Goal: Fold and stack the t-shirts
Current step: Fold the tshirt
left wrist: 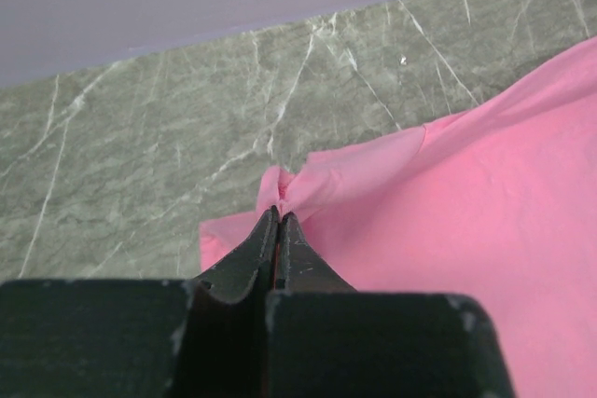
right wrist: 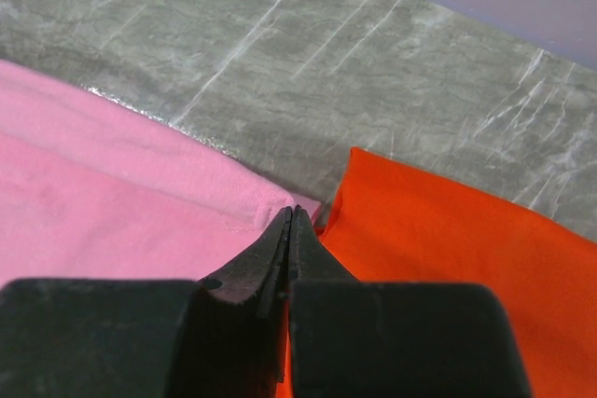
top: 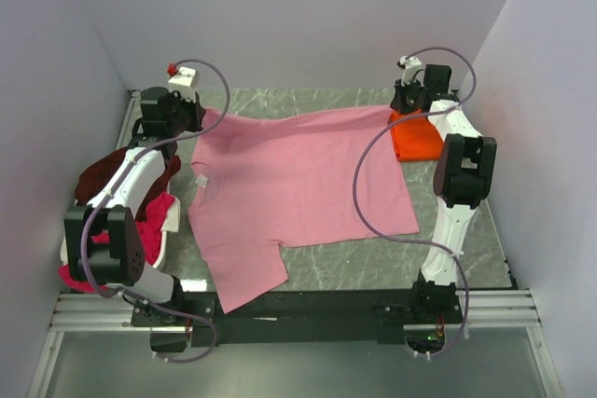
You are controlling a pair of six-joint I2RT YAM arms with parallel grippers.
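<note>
A light pink t-shirt (top: 298, 184) lies spread over the middle of the marble table. My left gripper (top: 198, 116) is shut on its far left corner, where the cloth bunches at the fingertips in the left wrist view (left wrist: 280, 212); the pink shirt (left wrist: 485, 230) stretches away to the right. My right gripper (top: 403, 107) is shut on the far right corner of the pink shirt (right wrist: 140, 221), as the right wrist view (right wrist: 291, 213) shows. A folded bright orange t-shirt (top: 416, 137) lies just beside that corner and also shows in the right wrist view (right wrist: 438, 240).
A heap of dark maroon (top: 98, 179) and magenta-red (top: 154, 216) shirts lies at the left edge under the left arm. Walls close in the table (top: 354, 267) on three sides. A black rail (top: 308, 303) runs along the near edge.
</note>
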